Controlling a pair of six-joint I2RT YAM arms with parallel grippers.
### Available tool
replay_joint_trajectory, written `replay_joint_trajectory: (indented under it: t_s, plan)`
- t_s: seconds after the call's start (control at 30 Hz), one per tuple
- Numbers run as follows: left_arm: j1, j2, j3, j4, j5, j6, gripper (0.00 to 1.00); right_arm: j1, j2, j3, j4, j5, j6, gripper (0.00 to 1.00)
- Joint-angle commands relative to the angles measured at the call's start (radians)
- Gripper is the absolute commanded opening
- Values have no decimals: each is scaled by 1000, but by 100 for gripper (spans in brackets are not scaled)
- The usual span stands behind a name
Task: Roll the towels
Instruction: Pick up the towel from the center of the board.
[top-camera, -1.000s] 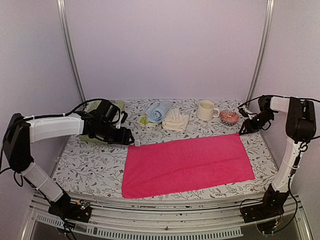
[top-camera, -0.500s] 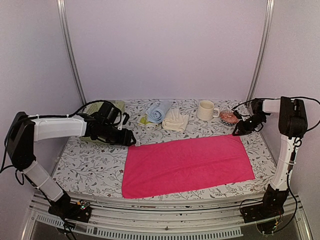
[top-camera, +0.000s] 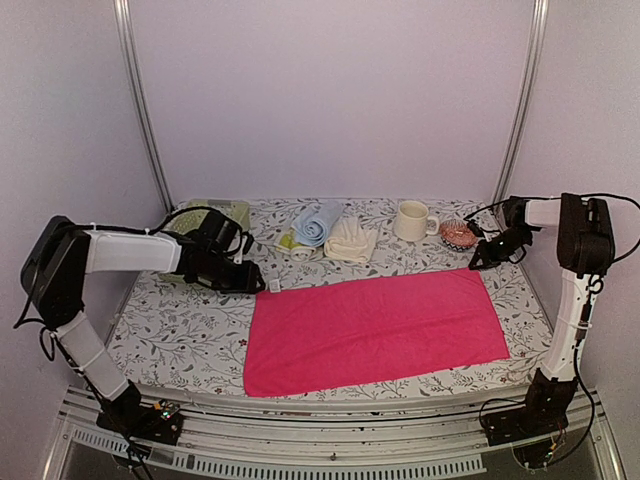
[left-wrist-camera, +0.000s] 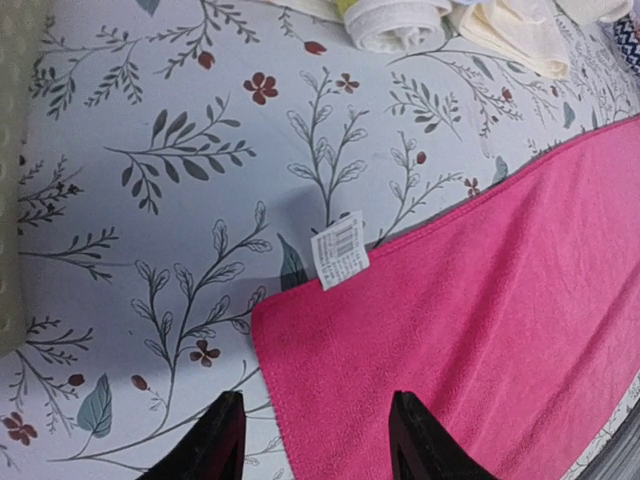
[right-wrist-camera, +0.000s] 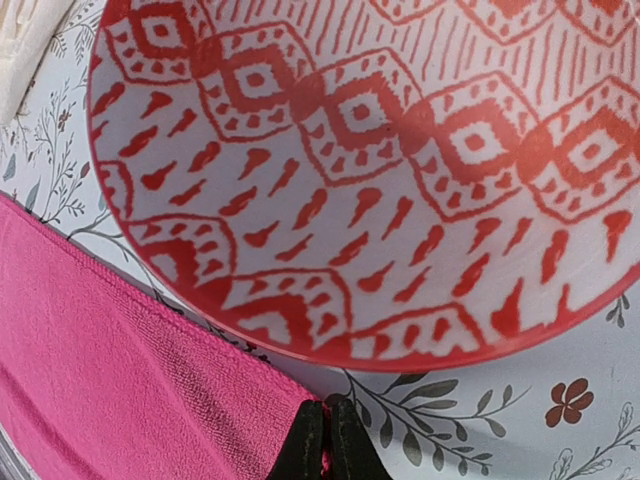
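Corner-grasping step on the pink towel: right jaws together, apparently pinching a far corner; left jaws apart, must close on theirs.

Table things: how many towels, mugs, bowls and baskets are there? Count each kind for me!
Towels: 4 (pink towel, blue towel, cream towel, yellow-green towel)
Mug: 1
Bowl: 1
Basket: 1
Total: 7
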Motion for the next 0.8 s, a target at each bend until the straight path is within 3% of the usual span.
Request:
replay_joint_trajectory:
  t_s: [0.0,0.17,0.3,0.4,0.77]
  plan:
    - [29,68,29,30,-11,-28,46,2,6,-11,16,-29,-6,6]
    - [31,148,70,47,-27,-2,40,1,8,-11,13,-36,-9,6]
    - [31,186,85,32,-41,70,49,2,2,-14,10,-43,-10,6]
    - [33,201,78,35,-49,115,49,2,3,-15,11,-45,-11,6]
    - [41,237,75,113,10,165,38,2,11,-16,6,-52,-10,6]
